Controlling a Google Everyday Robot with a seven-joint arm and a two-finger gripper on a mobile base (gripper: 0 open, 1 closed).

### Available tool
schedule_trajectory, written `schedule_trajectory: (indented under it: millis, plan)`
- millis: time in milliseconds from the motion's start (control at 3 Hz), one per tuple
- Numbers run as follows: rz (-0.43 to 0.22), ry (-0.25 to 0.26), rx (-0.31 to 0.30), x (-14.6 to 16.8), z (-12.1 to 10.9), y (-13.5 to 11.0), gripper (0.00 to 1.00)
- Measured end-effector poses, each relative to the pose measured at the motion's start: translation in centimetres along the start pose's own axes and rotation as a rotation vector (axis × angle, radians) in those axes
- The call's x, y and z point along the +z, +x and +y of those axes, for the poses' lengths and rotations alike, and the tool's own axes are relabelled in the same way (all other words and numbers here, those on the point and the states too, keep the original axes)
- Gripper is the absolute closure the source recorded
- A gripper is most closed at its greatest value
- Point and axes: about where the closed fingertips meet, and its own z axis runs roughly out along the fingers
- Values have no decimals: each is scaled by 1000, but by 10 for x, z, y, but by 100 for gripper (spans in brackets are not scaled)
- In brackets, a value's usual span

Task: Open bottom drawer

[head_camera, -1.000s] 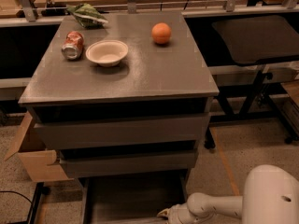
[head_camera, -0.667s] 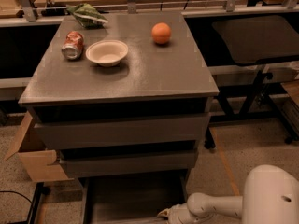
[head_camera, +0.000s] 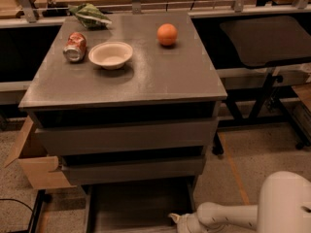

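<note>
View: camera view, looking down at the front of the grey cabinet.
Bottom drawer: the bottom drawer sits lowest in the cabinet and stands pulled out toward the camera. Its grey box interior lies exposed below the two taller drawer fronts, and its front panel runs off the lower edge of the view.
Gripper: the gripper is low at the cabinet's front right, at the right side of the pulled-out drawer, on a white arm. I cannot tell how far open it is or whether it holds anything.
Surface: the cabinet's top surface carries a soda can lying on its side, a white bowl just beside it, an orange and a green packet at the back.
Beside: a cardboard box sits at the cabinet's left.
Progress: the drawer looks largely open, so the task seems nearly done. At most backing away remains.
</note>
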Motion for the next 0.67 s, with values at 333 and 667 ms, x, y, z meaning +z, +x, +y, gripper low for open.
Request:
schedule_trajectory:
  millis: [333,667]
  plan:
    - [-7,117,-65,-46,0,-20,0]
    - [-19,226,-119,-95,3,-35,0]
